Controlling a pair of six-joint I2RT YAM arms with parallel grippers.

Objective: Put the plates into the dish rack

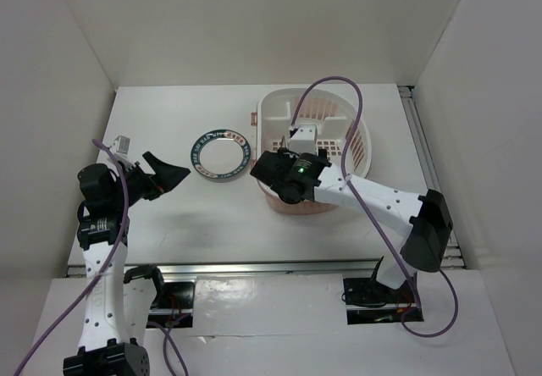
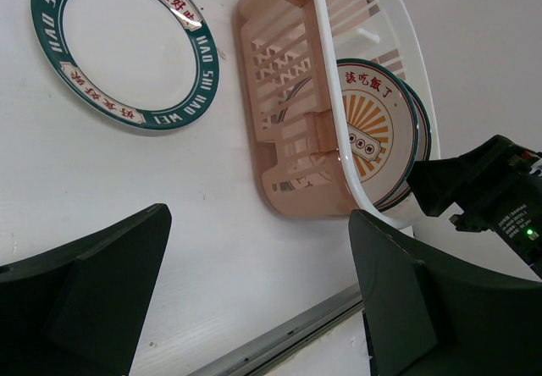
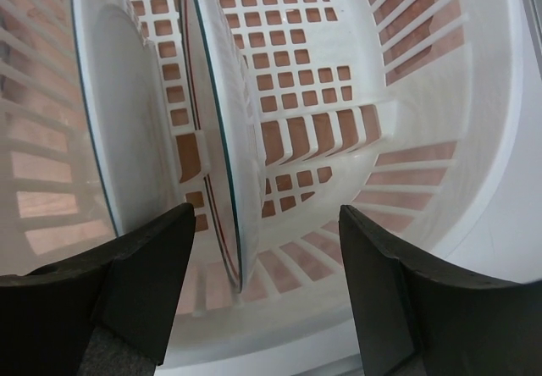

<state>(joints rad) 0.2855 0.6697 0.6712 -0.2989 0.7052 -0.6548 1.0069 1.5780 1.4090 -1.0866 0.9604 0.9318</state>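
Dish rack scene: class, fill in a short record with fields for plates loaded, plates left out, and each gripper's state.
Dish rack: on table, right of centre
Plates loaded: two, on edge: sunburst plate, second plate behind it
Plate left out: green-rimmed plate, flat on table, left of rack
Left gripper: open, empty
Right gripper: open, empty, over rack

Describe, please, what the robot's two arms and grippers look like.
The left arm and right arm have white links, black joints and purple cables. The left gripper and right gripper carry matte black wedge-shaped fingers. A green light glows at the right wrist.
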